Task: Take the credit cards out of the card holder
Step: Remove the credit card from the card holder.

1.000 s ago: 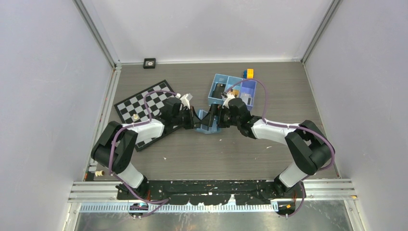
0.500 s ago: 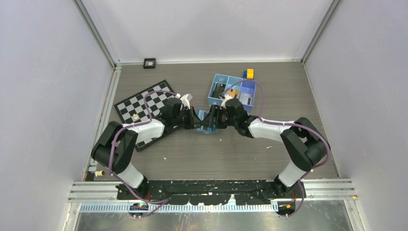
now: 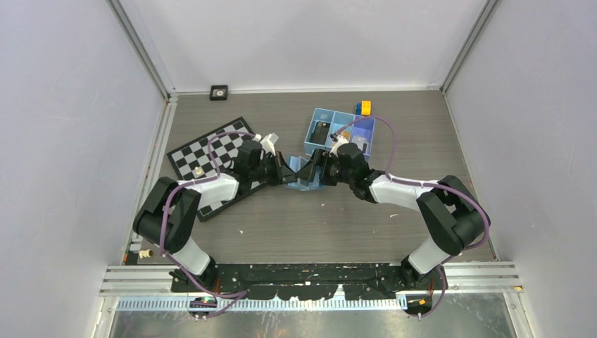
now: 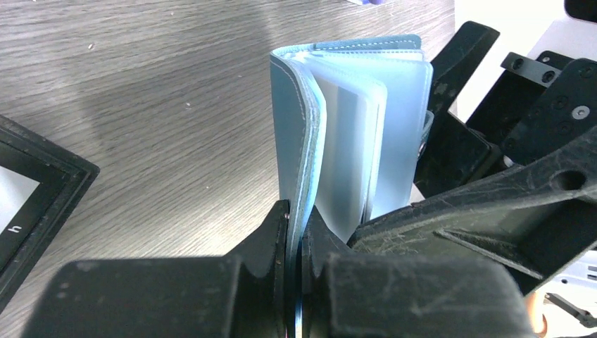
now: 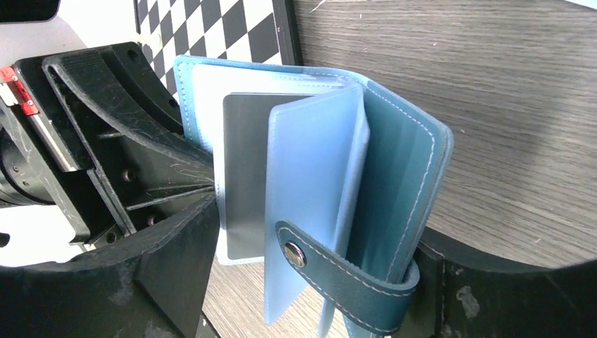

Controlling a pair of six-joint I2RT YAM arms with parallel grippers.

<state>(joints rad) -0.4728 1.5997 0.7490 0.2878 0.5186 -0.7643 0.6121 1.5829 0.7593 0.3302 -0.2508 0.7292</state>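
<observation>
- Top external view: the grey wood-grain table (image 3: 317, 218) carries everything, with both arms reaching in from its near edge and meeting near its middle
- The chessboard (image 3: 211, 151) lies tilted on the left part of the table, and the left arm passes over its near corner
- The blue three-compartment tray (image 3: 338, 130) sits toward the back, just behind the right arm's wrist; a dark item lies in its left compartment
- The card holder (image 3: 299, 172) is up off the table between the two grippers, in front of the tray and to the right of the chessboard
- Left gripper (image 4: 294, 232): its jaws are pinched nearly together on one light-blue cover of the card holder (image 4: 338, 141), which stands on edge with its clear sleeves fanned out
- Right gripper (image 5: 310, 282): its jaws stand wide apart with the fanned holder between them; the other cover lies against one finger, and whether the two fingers actually press on it cannot be told
- A silvery grey card (image 5: 243, 176) sits inside a clear sleeve of the card holder (image 5: 394, 183), fully in its pocket; no other card can be made out in the wrist views
- The holder's strap with its metal snap (image 5: 294, 255) hangs loose across the lower sleeves, undone
</observation>
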